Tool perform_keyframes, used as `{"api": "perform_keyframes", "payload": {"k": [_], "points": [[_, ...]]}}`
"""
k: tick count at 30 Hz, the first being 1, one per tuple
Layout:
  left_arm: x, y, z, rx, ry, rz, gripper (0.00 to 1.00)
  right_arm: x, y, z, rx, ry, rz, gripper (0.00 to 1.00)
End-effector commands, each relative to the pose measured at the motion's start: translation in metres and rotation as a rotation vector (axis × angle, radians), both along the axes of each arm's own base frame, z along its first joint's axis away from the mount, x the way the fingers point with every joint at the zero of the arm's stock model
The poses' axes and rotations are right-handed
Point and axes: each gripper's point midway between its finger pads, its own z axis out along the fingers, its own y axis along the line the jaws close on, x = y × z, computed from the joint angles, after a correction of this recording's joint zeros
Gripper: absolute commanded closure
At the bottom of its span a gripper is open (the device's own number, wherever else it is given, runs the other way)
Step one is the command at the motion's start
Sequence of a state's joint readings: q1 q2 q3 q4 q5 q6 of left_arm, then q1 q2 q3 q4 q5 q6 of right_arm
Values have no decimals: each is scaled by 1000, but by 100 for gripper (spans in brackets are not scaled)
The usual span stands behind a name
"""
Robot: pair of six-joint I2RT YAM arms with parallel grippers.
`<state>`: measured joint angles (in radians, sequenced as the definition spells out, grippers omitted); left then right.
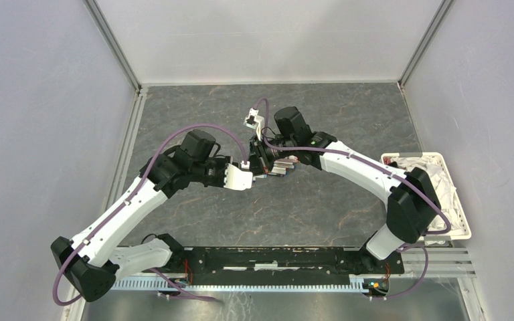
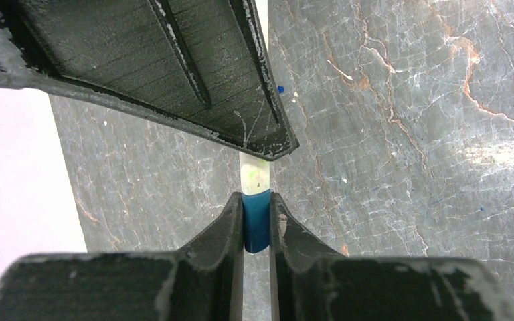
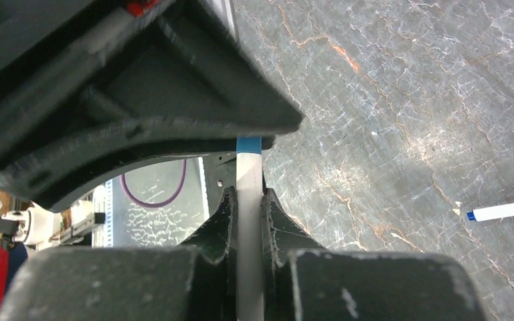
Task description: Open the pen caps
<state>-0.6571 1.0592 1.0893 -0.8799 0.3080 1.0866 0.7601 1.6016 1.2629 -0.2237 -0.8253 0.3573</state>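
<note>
The left fingers (image 2: pixel 222 234) are pinched narrow on a blue cap (image 2: pixel 256 224), which sits squarely between their tips. Just beyond those tips the white barrel of the pen (image 2: pixel 254 175) runs on under the other arm's fingers. The right fingers (image 3: pixel 215 231) are closed tight on that same barrel, and the cap's blue edge shows just past their tips. Cap and barrel meet with no gap showing. Between the two sets of fingers the pen is held off the worktop (image 1: pixel 348 107). A second pen (image 3: pixel 505 212) lies on the worktop well to the right of the right fingers, and farther that way a white tray (image 1: pixel 465 224) holds a white cloth (image 1: pixel 432 175)
</note>
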Motion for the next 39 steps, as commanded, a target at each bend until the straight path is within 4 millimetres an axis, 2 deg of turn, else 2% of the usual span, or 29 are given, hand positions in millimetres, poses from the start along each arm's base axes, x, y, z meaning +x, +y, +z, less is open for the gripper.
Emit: {"api": "perform_keyframes", "payload": {"k": [1,3,4,9,15,18,23,25,26,27,28,29,31,33,37,39], "points": [[-12,-3,20,-46,9,-34,43,-15,-3,24,94,-83,91,100],[-25,-3,22,-59,61,-50,28,-21,-7,29,131,-116,122,100],[-32,-3,23,-71,91,-55,27,-24,-9,32,149,-133,136,100],[-46,-10,33,-132,169,-54,27,-39,-16,41,214,-174,203,100],[-50,-19,40,-161,211,-80,36,-41,-15,43,222,-179,224,100],[-45,-20,38,-148,214,-70,47,-38,-14,40,214,-175,219,100],[-36,-13,27,-88,188,-49,83,-36,-14,35,195,-175,207,100],[-31,-12,23,-78,174,-31,95,-33,-13,34,188,-171,191,100],[-30,-12,23,-78,168,-24,97,-32,-11,34,191,-166,189,92],[-28,-12,23,-82,165,-22,98,-33,-9,33,192,-149,187,78],[-27,-14,24,-90,163,-20,98,-33,-6,30,193,-135,187,72],[-26,-15,25,-98,159,-19,98,-34,-4,28,190,-126,195,65],[-26,-17,28,-108,153,-25,98,-35,1,21,175,-104,207,62],[-25,-17,28,-106,152,-27,98,-34,4,16,167,-91,210,69],[-26,-14,24,-90,139,-33,98,-28,6,10,140,-90,197,100],[-24,-12,21,-76,130,-25,98,-24,2,2,99,-92,180,100]]}}
